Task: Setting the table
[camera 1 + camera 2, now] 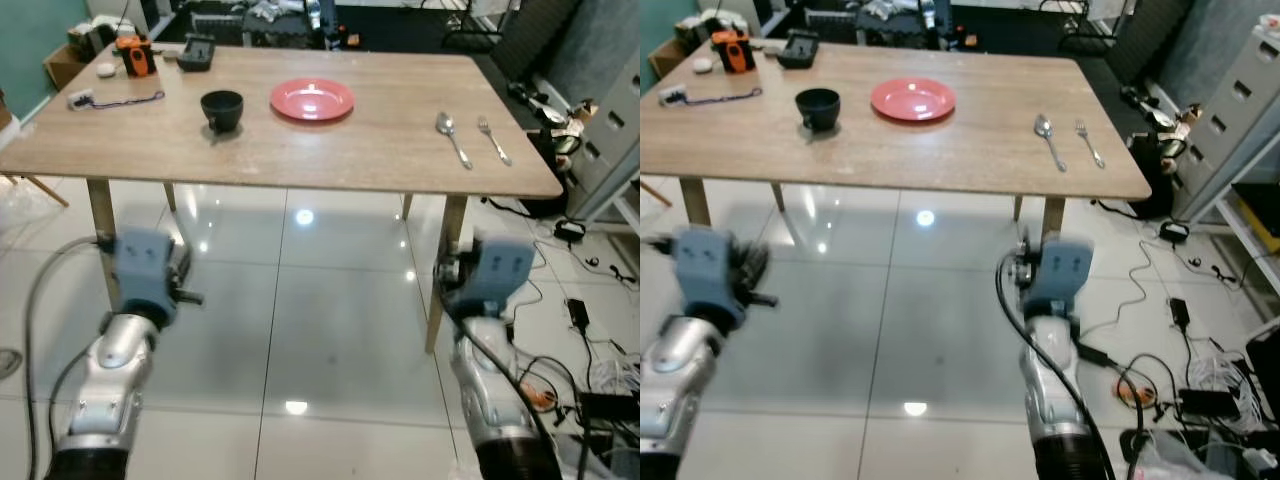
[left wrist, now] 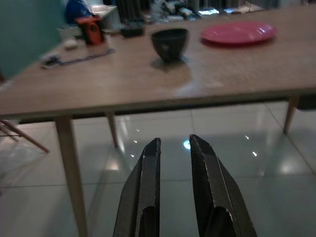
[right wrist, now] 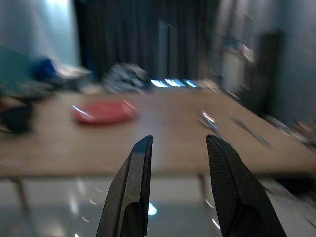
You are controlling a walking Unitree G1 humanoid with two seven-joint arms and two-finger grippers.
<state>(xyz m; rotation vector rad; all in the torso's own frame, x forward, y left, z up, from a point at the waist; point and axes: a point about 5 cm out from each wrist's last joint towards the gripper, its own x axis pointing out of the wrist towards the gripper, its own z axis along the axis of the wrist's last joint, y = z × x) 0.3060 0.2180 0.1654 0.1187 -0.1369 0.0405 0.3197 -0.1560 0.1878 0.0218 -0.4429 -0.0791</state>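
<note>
A wooden table stands ahead of me. On it are a red plate near the middle, a black cup to its left, and a spoon and a fork side by side near the right end. Both arms are held low in front of the table's near edge, above the tiled floor. My left gripper points at the table edge below the cup, its fingers a narrow gap apart and empty. My right gripper is open and empty, aimed at the table between plate and spoon.
An orange device, a black box and a cord lie at the table's far left. Cables and plugs litter the floor on the right, beside a grey cabinet. Table legs stand close ahead.
</note>
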